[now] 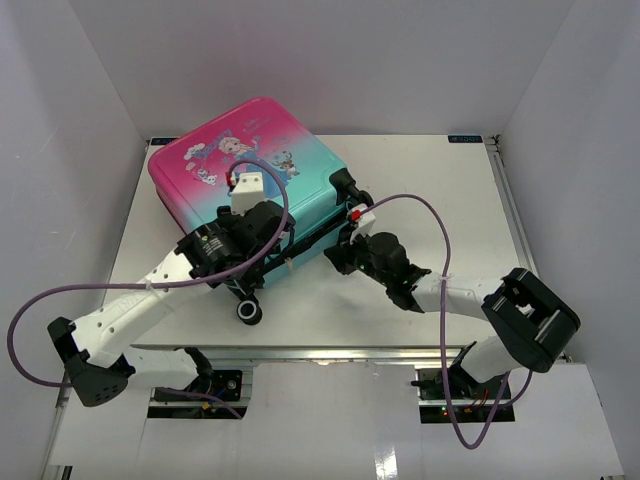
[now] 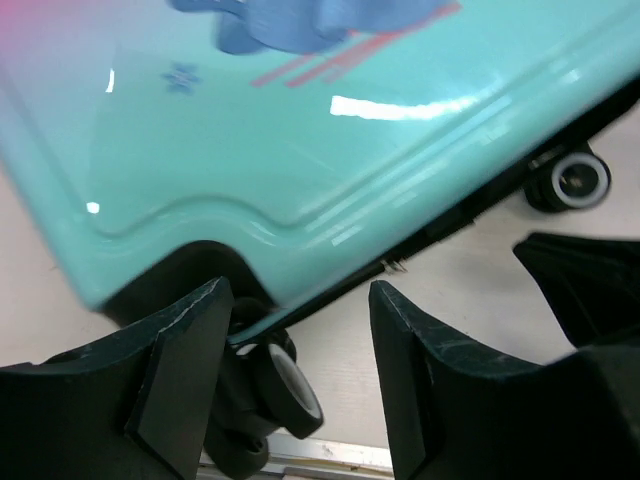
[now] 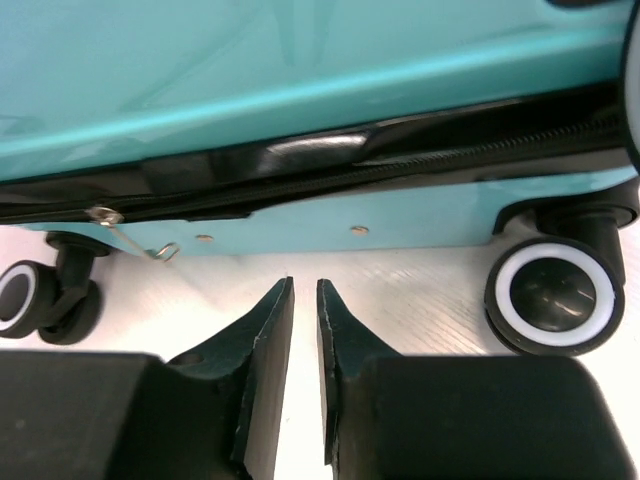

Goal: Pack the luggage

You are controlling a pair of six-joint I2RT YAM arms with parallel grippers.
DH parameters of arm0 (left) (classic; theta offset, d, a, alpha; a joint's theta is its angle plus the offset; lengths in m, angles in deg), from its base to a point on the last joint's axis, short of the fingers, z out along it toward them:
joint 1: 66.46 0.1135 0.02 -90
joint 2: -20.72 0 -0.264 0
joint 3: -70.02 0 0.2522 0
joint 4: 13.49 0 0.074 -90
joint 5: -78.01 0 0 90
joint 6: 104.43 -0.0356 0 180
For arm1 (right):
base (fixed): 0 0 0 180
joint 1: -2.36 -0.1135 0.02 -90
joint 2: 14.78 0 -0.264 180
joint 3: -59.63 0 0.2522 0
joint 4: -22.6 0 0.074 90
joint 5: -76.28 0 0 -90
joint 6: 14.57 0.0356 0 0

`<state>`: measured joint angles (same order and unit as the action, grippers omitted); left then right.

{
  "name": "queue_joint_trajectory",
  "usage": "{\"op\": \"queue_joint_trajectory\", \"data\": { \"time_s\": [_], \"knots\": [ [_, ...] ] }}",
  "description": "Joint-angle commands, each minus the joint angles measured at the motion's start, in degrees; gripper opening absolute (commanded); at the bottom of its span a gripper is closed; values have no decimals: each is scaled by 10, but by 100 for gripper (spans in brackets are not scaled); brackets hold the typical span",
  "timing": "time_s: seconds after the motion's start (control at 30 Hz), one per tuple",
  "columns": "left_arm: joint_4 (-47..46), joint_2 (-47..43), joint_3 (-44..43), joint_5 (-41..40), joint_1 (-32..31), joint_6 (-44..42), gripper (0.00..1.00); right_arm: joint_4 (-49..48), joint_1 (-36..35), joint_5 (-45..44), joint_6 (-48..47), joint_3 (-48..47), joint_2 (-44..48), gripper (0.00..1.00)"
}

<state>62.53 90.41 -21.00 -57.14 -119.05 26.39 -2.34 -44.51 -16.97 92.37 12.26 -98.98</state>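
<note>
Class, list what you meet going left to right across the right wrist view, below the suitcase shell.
partly cropped wheel → zipper pull → right gripper → large white-rimmed wheel

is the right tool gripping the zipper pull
No, the right tool has only a narrow bare gap between its fingers, and the zipper pull hangs clear of it on the luggage.

The suitcase (image 1: 255,160) fades pink to teal — cartoon figures printed on its lid; its trim is black; the wheels (image 3: 553,295) are black with white rings; the cables (image 1: 410,196) are purple; the table (image 1: 420,170) is white.
</note>
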Motion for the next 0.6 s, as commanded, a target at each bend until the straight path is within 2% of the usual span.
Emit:
{"op": "queue_joint_trajectory", "data": {
  "time_s": [0.0,0.13,0.27,0.4,0.5,0.57],
  "knots": [
    [172,-22,-70,-100,6,106,68,-8,-9,-2,-15,-8,23,31],
    [157,-89,-21,-74,6,121,69,7,-10,3,-20,-7,32,40],
    [45,-181,110,-23,6,95,72,12,-11,2,-23,10,56,47],
    [30,-176,150,-13,6,124,76,31,-12,14,-35,13,86,57],
    [61,-134,155,-44,5,202,81,56,-12,4,-41,24,113,59],
    [25,-126,163,-43,5,203,84,59,-12,0,-42,34,135,59]
  ]
}}
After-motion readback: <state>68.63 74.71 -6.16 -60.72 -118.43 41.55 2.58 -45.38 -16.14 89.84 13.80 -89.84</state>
